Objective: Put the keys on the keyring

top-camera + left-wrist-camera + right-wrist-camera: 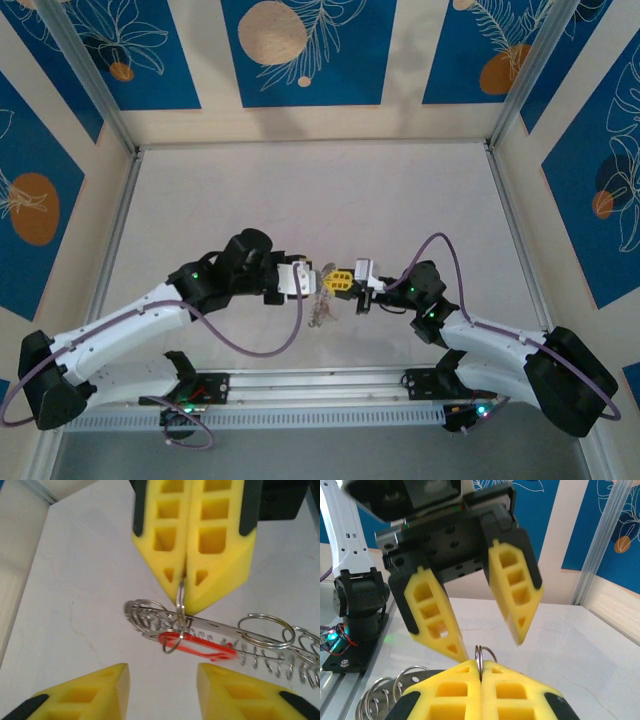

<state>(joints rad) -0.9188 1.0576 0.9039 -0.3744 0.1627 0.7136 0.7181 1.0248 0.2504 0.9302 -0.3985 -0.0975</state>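
My right gripper (182,580) is shut on the keyring (180,597), a thin silvery split ring that sticks out between its yellow fingertips (479,655). Below the ring hang a flat metal strip with coiled wire (150,615), a red-rimmed, pale-centred key tag (200,646) and more wire loops (265,630). My left gripper (162,690) is open, its yellow fingers (432,620) apart just in front of the bunch and touching nothing. From above, both grippers (322,275) (340,282) meet tip to tip over the table's near middle, the bunch (320,312) dangling beneath.
The white table (320,200) is ringed by an aluminium frame (120,230) and blue patterned walls. A metal rail (320,385) with the arm bases runs along the near edge. Purple cables (250,345) loop from both arms.
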